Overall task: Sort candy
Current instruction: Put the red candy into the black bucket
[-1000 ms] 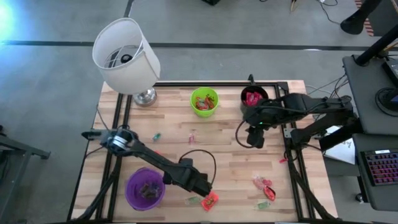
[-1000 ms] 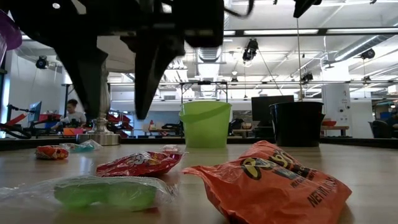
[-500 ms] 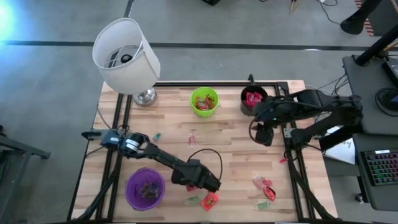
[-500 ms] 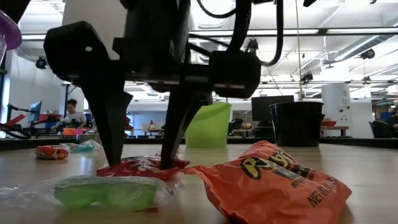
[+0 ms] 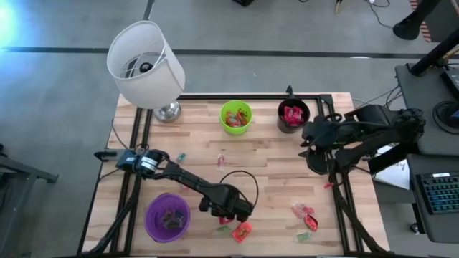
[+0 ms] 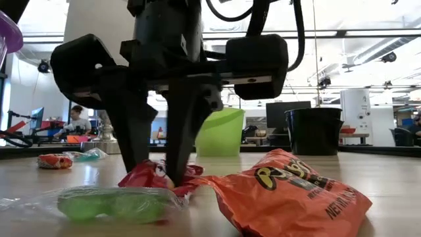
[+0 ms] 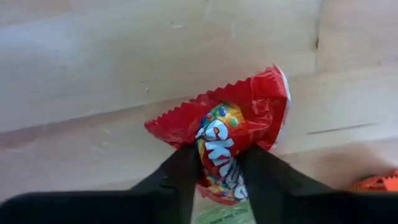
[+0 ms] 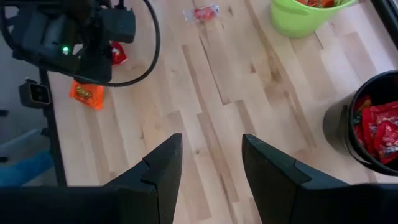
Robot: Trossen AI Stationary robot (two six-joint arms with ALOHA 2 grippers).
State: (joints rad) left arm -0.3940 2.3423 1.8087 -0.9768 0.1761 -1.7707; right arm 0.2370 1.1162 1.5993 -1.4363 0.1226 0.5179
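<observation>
The left gripper point(image 7: 219, 163) stands pinched on the crinkly red candy packet point(image 7: 225, 138), squarely between its fingers, long axis running along them, table point(image 7: 93, 68) beneath.

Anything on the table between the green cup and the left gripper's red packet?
Yes: in the high view, one small pink sweet lies on the boards between the green cup and the red packet that the left gripper pinches.

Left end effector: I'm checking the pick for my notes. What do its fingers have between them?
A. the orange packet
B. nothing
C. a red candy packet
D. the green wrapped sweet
C. In the left wrist view the left end effector has both fingers pressed against the crumpled red candy packet, down on the table.
</observation>
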